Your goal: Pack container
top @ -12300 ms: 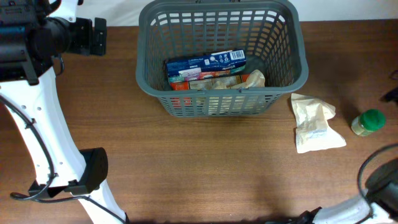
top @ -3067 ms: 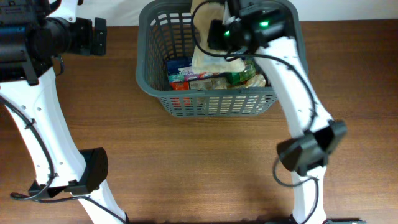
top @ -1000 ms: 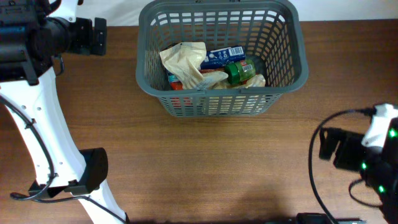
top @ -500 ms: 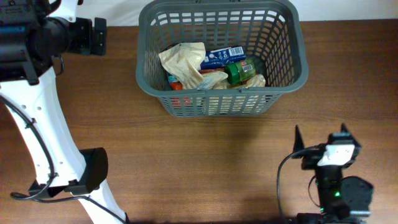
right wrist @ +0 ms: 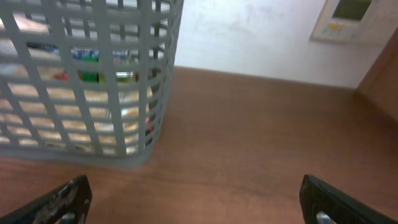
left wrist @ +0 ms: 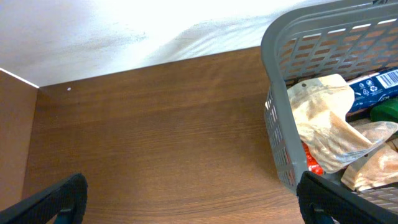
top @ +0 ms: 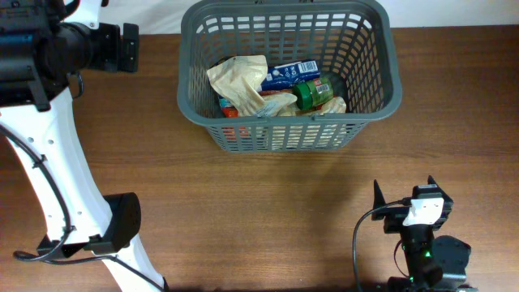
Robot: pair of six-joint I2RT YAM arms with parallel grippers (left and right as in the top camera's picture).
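Note:
The container, a dark grey basket (top: 365, 104), stands at the table's back middle. In it lie a cream packet (top: 237, 77), a blue box (top: 285, 72), a green-capped jar (top: 312, 92) and other packets. It also shows in the left wrist view (left wrist: 280, 124) and the right wrist view (right wrist: 93, 81). My right gripper (top: 403, 195) is open and empty at the front right, well apart from the basket; it also shows in the right wrist view (right wrist: 196, 199). My left gripper (left wrist: 189, 199) is open and empty over the table left of the basket; in the overhead view it is at the far left (top: 128, 46).
The left arm's white links (top: 57, 170) run down the table's left side. The right arm's base (top: 430, 259) sits at the front right edge. A white wall (left wrist: 124, 31) lies behind the table.
The right arm has drawn back to the front right edge and lower in the frame. The cream packet and green-capped jar, earlier on the table, now lie in the basket. The left arm is still.

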